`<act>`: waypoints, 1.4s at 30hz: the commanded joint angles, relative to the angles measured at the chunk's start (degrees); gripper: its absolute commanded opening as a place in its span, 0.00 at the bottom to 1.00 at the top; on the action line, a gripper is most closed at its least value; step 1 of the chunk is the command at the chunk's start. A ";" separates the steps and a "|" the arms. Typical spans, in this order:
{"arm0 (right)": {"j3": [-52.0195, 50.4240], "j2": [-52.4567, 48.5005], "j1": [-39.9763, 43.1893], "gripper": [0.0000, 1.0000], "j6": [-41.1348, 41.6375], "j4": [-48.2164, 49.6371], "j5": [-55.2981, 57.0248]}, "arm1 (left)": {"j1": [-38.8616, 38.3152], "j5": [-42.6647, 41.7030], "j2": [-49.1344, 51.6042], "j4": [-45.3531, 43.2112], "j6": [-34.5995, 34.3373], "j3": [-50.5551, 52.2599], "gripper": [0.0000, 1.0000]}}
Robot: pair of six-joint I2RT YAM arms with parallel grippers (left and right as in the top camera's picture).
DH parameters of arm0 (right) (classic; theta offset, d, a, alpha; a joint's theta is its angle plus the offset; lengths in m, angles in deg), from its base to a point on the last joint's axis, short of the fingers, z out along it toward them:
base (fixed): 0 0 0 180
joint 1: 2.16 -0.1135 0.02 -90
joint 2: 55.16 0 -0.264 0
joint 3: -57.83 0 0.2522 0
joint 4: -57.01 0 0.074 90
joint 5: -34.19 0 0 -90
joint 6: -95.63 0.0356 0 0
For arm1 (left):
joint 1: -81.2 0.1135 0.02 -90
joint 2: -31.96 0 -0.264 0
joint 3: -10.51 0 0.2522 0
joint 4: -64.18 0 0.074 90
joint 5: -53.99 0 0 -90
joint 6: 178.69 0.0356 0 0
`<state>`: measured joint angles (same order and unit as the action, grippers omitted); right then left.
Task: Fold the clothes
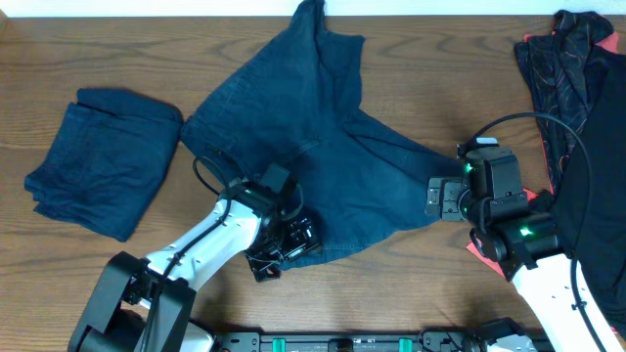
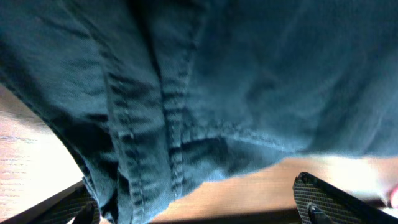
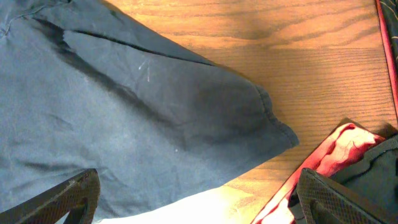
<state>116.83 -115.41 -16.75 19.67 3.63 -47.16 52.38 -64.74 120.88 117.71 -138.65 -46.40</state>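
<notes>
Overhead: blue garment (image 1: 313, 137) lies rumpled mid-table. Your left gripper (image 1: 291, 242) at its near hem, right gripper (image 1: 438, 199) at its right corner, both jaws spread. Likely the flattening step; next, pinch both edges and pull taut.

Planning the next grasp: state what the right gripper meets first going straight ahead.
The dark blue garment: its hemmed corner lies just ahead of the open right gripper, though depth is unclear.
</notes>
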 commanded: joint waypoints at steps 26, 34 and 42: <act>-3.32 -4.74 3.85 0.99 21.75 -6.40 -2.36 | 1.05 11.17 -4.00 3.39 -4.22 0.61 0.06; -8.24 -13.90 6.08 0.99 22.49 2.69 -13.18 | 8.37 17.05 -17.62 9.49 -1.07 0.61 0.06; -8.28 -19.04 7.13 0.99 27.74 7.74 -19.28 | 9.42 19.39 -26.58 11.98 -1.09 0.61 0.06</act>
<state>108.89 -132.98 -10.10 43.48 11.11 -62.64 61.50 -47.76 96.14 129.01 -140.72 -46.23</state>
